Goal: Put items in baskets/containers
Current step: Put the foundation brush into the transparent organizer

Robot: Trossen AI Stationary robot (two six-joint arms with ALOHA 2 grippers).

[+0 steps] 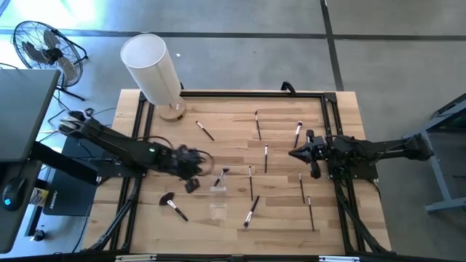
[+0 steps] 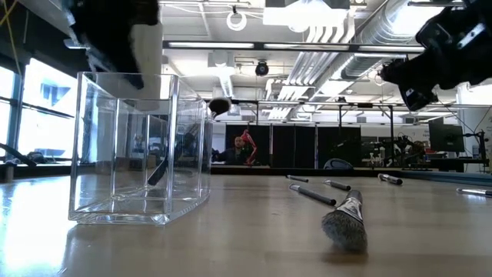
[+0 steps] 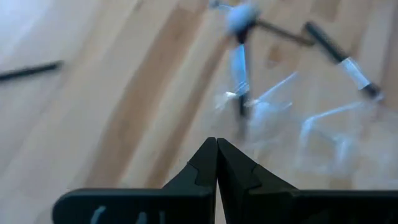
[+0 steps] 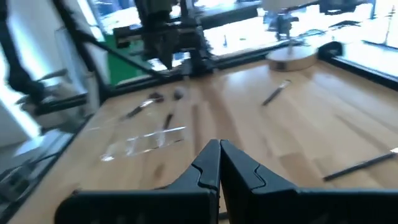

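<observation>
One small clear container stands left of the table's middle, its compartments one [image 1: 217, 191] [image 3: 267, 112] just behind the other [image 1: 217, 212] [image 2: 138, 154]. A dark brush [image 1: 222, 175] [image 3: 239, 68] leans in the far compartment, head up. My left gripper [image 1: 194, 184] [image 3: 216, 149] hangs shut and empty just left of that container. Several thin brushes lie flat on the wood, among them one with a wide fluffy head [image 1: 172, 204] [image 2: 344, 219]. My right gripper [image 1: 293, 153] [image 4: 219, 152] is shut and empty above the table's right half.
A tall white cylinder [image 1: 151, 69] on a wooden base stands at the far left corner. Loose brushes lie at the far middle [image 1: 258, 125], the centre [image 1: 251, 182] and near right [image 1: 311, 212]. Black rails [image 1: 233, 93] run along the table's edges.
</observation>
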